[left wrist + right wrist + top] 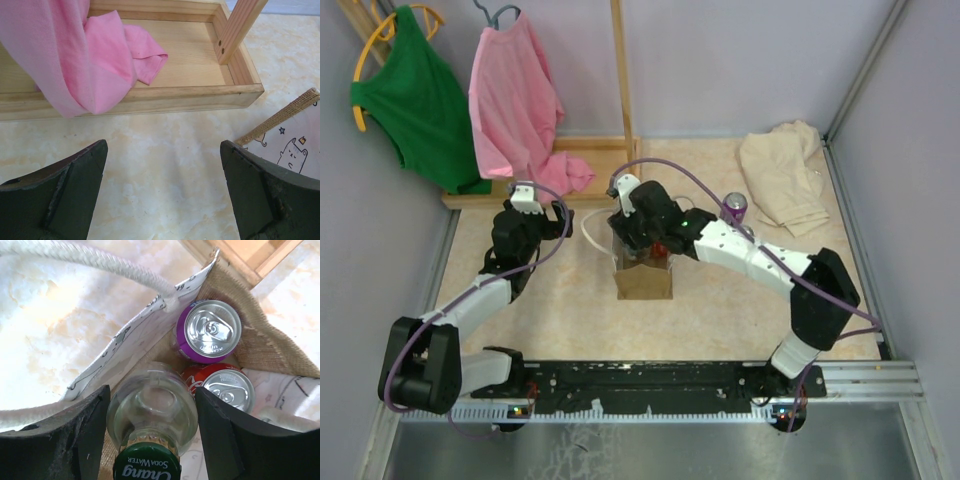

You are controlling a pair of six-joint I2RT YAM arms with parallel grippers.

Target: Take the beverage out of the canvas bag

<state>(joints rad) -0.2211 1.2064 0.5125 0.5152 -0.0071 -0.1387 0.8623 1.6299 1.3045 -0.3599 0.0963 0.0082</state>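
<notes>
The canvas bag (pixel 643 280) stands upright mid-table; its burlap lining (pixel 260 345) and white rope handle (pixel 100 262) show in the right wrist view. My right gripper (pixel 640 235) reaches into its mouth. There the gripper (pixel 152 395) is shut on a clear glass soda-water bottle (pixel 152 410) with a green cap, one finger on each side of it. A purple can (pixel 210 332) and a red can (pixel 227 387) stand in the bag beside the bottle. My left gripper (pixel 542 212) (pixel 164 150) hangs open over bare tabletop left of the bag, whose corner (pixel 295 145) shows at that view's right edge.
A wooden rack base (pixel 570 165) lies at the back, with a pink garment (pixel 520 100) draped into it and a green one (pixel 415 95) hanging at the far left. A second purple can (pixel 735 207) stands on the table by a pale beige cloth (pixel 785 175).
</notes>
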